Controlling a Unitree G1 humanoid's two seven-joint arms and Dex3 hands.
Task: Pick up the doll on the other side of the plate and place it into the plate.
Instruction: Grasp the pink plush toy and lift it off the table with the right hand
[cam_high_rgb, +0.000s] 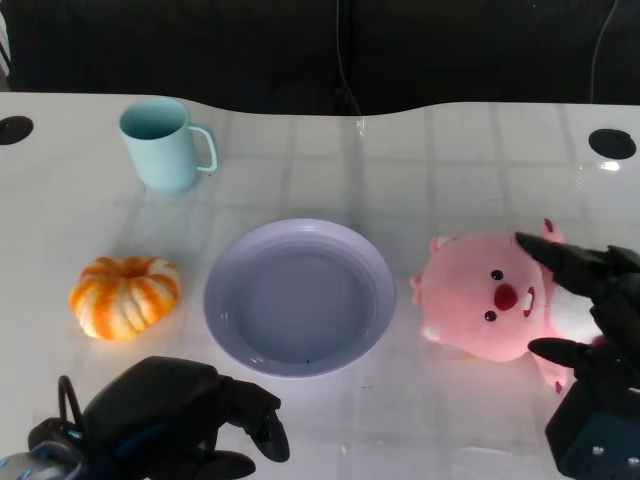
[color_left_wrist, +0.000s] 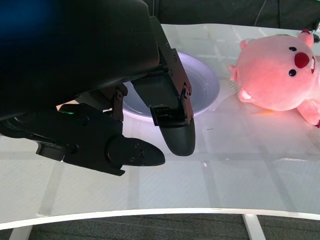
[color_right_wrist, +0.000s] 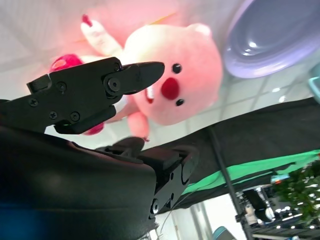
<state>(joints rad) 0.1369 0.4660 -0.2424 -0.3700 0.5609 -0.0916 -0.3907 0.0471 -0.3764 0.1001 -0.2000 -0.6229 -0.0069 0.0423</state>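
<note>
A pink plush doll (cam_high_rgb: 490, 300) lies on the table just right of the lavender plate (cam_high_rgb: 300, 297), face up toward me; it also shows as the doll (color_left_wrist: 277, 70) and the doll (color_right_wrist: 172, 70) in the wrist views. My right hand (cam_high_rgb: 590, 330) hovers over the doll's right side with fingers spread, one finger (cam_high_rgb: 550, 262) above its head, and holds nothing. My left hand (cam_high_rgb: 190, 415) rests low near the table's front edge, below the plate, fingers curled and empty. The plate (color_left_wrist: 202, 85) is empty.
A light blue mug (cam_high_rgb: 165, 143) stands at the back left. An orange-and-white pumpkin (cam_high_rgb: 125, 295) sits left of the plate. Two dark round holes (cam_high_rgb: 612, 143) mark the table's far corners. The table's front edge (color_left_wrist: 160, 214) runs close to my left hand.
</note>
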